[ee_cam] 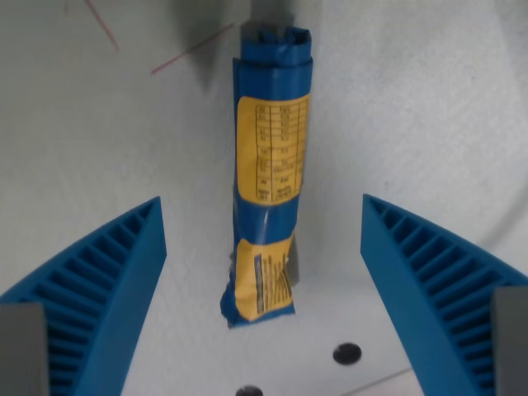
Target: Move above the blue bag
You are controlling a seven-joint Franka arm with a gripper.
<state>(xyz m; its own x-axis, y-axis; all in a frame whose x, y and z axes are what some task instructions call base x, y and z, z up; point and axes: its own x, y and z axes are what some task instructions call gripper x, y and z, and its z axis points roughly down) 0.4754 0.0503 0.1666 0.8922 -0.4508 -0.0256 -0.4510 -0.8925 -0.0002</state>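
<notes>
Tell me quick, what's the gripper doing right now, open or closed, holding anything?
Gripper: open, holding nothing; its blue fingers stand wide apart on either side of the blue bag, not touching it.

You have a white, lightly textured table surface filling the view, with two thin reddish lines crossing its upper left, two dark round holes near the bottom edge, and a grey shadow at the top.
</notes>
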